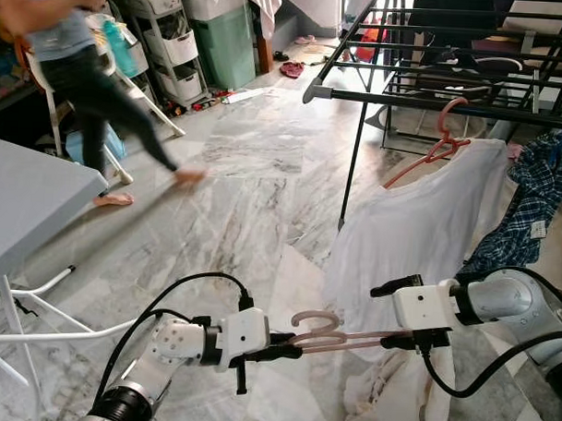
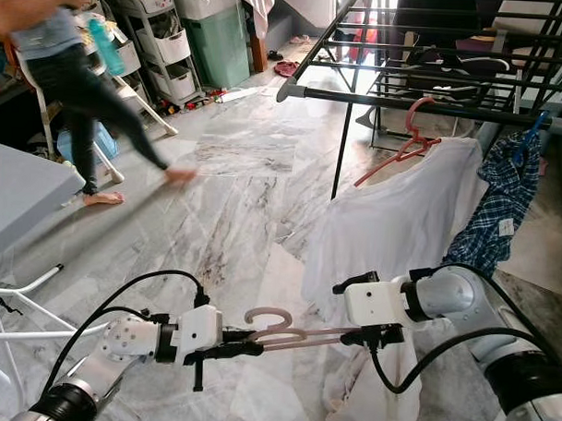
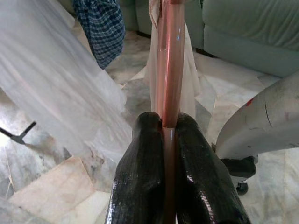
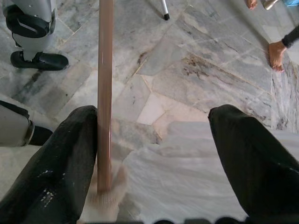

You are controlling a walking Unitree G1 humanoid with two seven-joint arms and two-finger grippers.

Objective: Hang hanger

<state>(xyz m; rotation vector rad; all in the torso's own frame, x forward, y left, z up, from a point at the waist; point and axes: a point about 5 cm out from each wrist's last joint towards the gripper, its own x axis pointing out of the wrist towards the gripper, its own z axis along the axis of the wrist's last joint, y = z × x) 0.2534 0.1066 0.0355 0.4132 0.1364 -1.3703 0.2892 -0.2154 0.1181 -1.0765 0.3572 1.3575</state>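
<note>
Grey-veined marble floor (image 1: 245,172), polished, large slabs, across the whole scene. Black metal drying rack (image 1: 453,50) at far right, thin parallel rods on a thicker round front bar. Grey flat tabletop (image 1: 27,202) on white tubular legs at near left. Person (image 1: 78,83) at far left, motion-blurred, barefoot, dark trousers. White plastic drawer shelving (image 1: 171,40) and green bin (image 1: 227,42) at far left beyond.

White shirt (image 1: 419,234), thin soft fabric, draped on a coral plastic hanger (image 1: 440,142) hooked over the rack's front bar; hem reaching down beside the right arm. Blue-white checked cloth (image 1: 531,201) hanging just right of the shirt, clipped at top. Crumpled white cloth (image 1: 385,399) hanging from the pink hanger's right end, near, below the right gripper.

Pink hanger (image 1: 327,334), glossy smooth plastic, round-section rod with curved hook pointing up, held roughly level in the near centre, low over the floor, between both grippers, well short of the rack. Left gripper (image 1: 290,340) clamped on its left end; in left wrist view, both black fingers (image 3: 140,177) pressed tight against the rod (image 3: 170,70). Right gripper (image 1: 401,339) at the hanger's right end; in right wrist view, fingers (image 4: 60,163) spread wide, rod (image 4: 105,93) touching one finger only, other finger well apart, not clamped.
</note>
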